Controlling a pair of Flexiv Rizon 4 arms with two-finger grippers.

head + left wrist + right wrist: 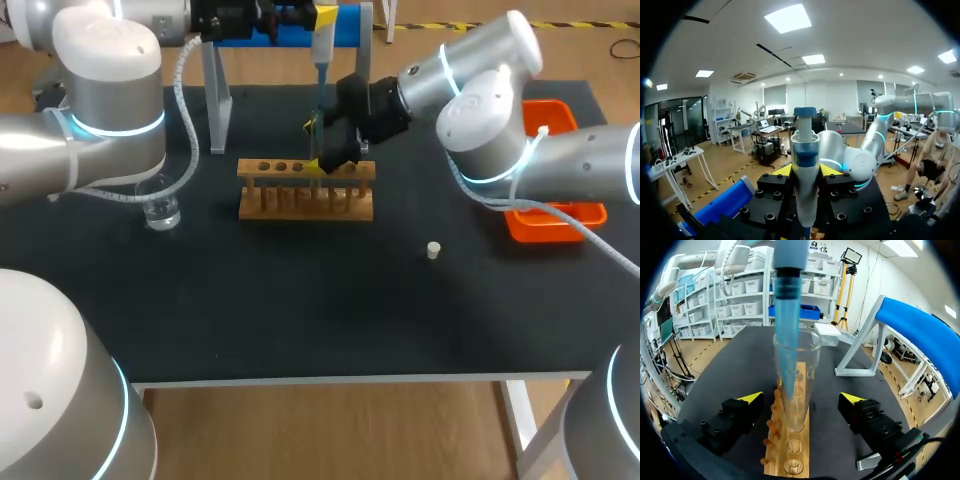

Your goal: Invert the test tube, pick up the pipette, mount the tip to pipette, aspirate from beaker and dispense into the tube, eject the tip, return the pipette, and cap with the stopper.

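Note:
My left gripper [805, 172] is shut on the white and blue pipette [805, 165], held upright above the wooden rack [305, 195]. The pipette [323, 45] carries a blue tip [787, 345] that reaches down inside the clear test tube [799, 405], which stands upright in the rack [792, 462]. My right gripper [800, 400] is open, with a yellow-tipped finger on either side of the tube and a gap to each. In the head view the right gripper [333, 152] sits at the rack's back edge. The glass beaker [160, 205] stands left of the rack. The small white stopper [433, 250] lies to the rack's right.
The pipette stand with a blue bar [345, 25] rises behind the rack on grey legs [216, 100]. An orange tray [555, 215] sits at the table's right edge under my right arm. Several empty holes [280, 166] run along the rack's left part.

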